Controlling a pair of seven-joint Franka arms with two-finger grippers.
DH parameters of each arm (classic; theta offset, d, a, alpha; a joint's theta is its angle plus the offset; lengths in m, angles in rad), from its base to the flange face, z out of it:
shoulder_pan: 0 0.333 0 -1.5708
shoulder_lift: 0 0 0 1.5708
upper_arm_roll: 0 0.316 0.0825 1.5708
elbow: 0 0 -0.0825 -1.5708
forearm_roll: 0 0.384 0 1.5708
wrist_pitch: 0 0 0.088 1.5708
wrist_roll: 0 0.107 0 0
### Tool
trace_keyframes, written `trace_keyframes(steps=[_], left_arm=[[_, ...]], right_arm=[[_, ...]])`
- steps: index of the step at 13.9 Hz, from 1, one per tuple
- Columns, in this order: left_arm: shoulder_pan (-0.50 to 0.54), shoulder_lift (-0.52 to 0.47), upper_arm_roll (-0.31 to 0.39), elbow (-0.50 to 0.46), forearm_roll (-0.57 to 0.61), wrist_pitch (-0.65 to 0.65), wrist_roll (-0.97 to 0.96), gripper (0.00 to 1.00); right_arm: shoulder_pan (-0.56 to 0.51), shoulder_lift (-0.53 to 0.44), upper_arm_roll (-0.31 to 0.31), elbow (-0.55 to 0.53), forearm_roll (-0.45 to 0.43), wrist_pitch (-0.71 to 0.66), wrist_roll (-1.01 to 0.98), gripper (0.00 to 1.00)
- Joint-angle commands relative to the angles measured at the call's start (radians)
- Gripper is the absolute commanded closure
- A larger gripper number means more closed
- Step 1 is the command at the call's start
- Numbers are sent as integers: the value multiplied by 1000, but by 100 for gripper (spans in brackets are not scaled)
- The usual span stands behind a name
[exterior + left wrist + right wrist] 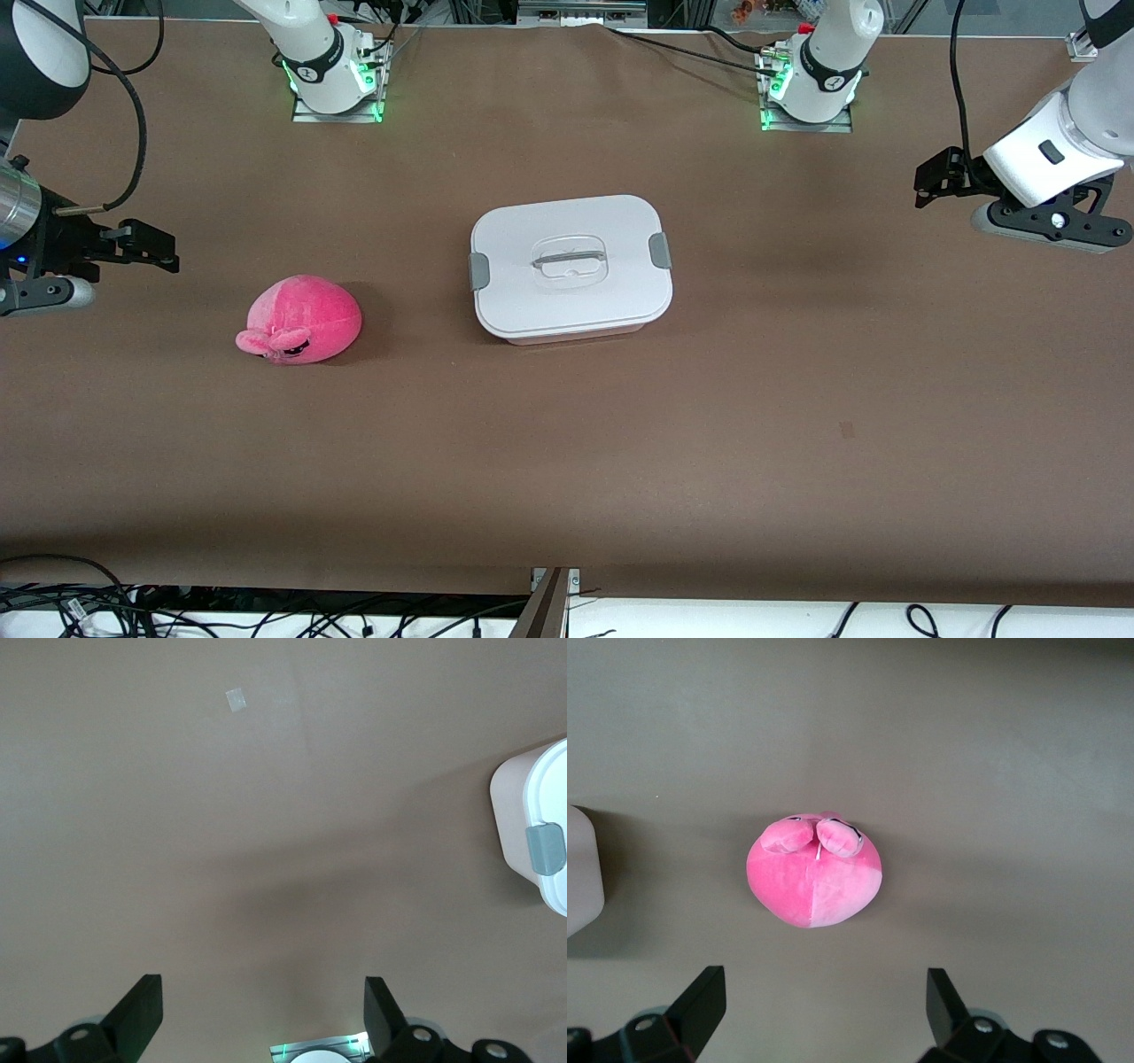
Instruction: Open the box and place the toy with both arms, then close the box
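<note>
**Front view: box shut at mid-table, toy beside it, both arms held back**

Front view takes in the whole brown table (797, 425). The box (570, 268) sits near its middle with the white lid on and a grey clip at each short end; the clear handle lies recessed in the lid's top. The toy (301, 320) rests on the table well apart from the box, toward the right arm's end and slightly nearer the front camera. The left gripper (939, 182) hangs over bare table at the left arm's end, and the right gripper (146, 248) hangs over bare table at the right arm's end; neither touches anything, and both arms wait.

The wrist views show the fingers plainly. In the left wrist view the left gripper (263, 1010) has its fingers spread wide with nothing between them; a corner of the box (514, 815) with one grey clip shows at the edge, its pale pink tub visible under the lid. A small pale square mark (236, 699) lies on the table. In the right wrist view the right gripper (826, 1003) is likewise spread wide and empty, with the toy (814, 870) centred ahead of it, its two small ears and a lighter pink half showing, and an edge of the box (580, 868) to one side.
</note>
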Motion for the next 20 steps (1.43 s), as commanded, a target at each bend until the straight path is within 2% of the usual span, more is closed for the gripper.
trace_keyframes(steps=[1, 9, 13, 14, 16, 18, 20], left_arm=[[-1, 15, 0, 34, 13, -24, 3, 0], [-12, 45, -11, 34, -47, -85, 14, 0], [-153, 90, -34, 35, -81, -84, 25, 0], [-185, 113, -37, 38, -110, -82, 26, 0], [-268, 156, -38, 80, -142, -70, 34, 0], [-357, 209, -38, 126, -141, -14, 101, 0], [-431, 245, -38, 126, -145, 104, 176, 0]], right_arm=[[-4, 15, 1, 27, -5, -13, -10, 0], [-2, 15, 1, 27, -5, -15, -10, 0], [-2, 32, 2, 15, 4, -16, -7, 0], [1, 69, 2, 12, 2, -19, -11, 0], [-4, 84, 2, 6, -5, -38, -30, 0], [2, 138, 2, 0, 2, -84, -4, 0], [-1, 172, 2, -61, 56, -44, 4, 0]])
